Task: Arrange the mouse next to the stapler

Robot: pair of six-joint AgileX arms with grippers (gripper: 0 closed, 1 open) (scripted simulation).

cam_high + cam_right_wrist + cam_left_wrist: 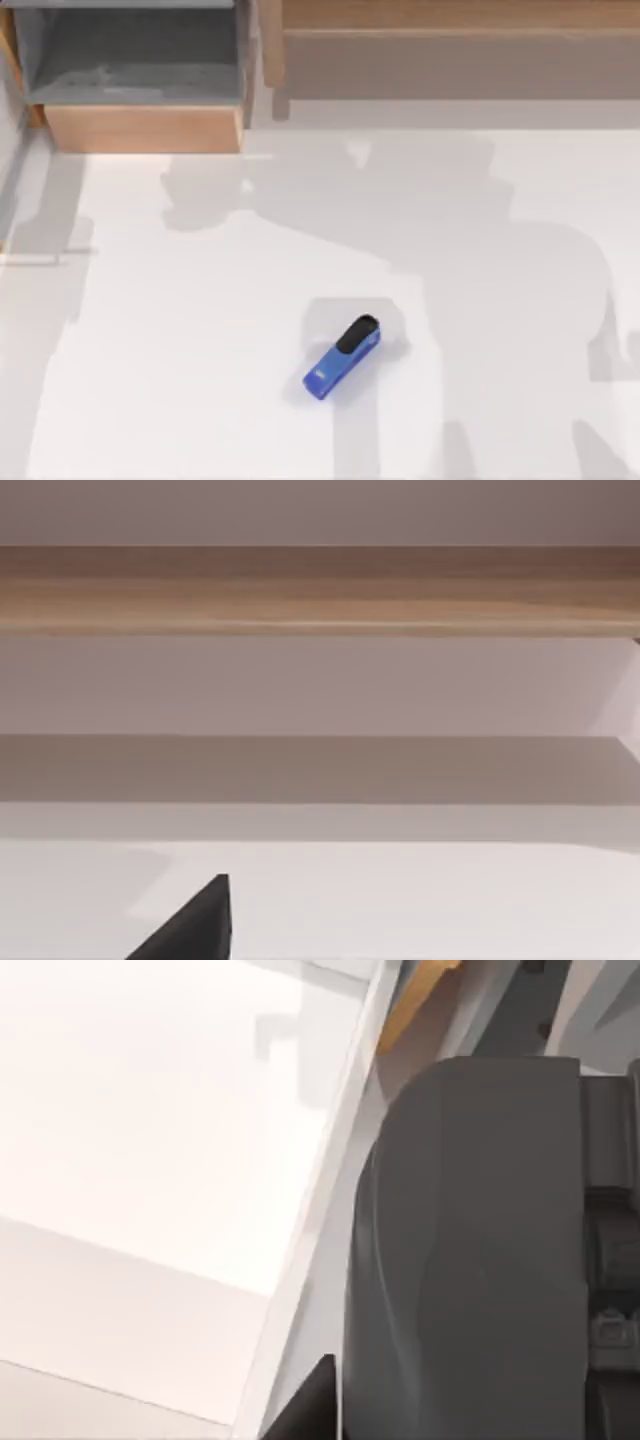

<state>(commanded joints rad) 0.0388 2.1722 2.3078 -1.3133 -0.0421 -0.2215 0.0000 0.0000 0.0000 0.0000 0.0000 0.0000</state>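
The blue stapler (342, 358) lies on the white table (180, 350), a little right of centre and toward the front. Its black cap points to the back right and its white mark to the front left. The mouse is out of view. In the left wrist view a black corner of my left gripper (310, 1410) juts in beside a large dark grey body (470, 1260) that I cannot identify. A black corner of my right gripper (195, 928) shows over the bare white table in the right wrist view, facing a wooden ledge (320, 590).
An open wooden drawer (140, 128) with a grey inside stands at the back left. A long wooden unit (450, 50) runs along the back right. Broad arm shadows fall across the table's middle and right.
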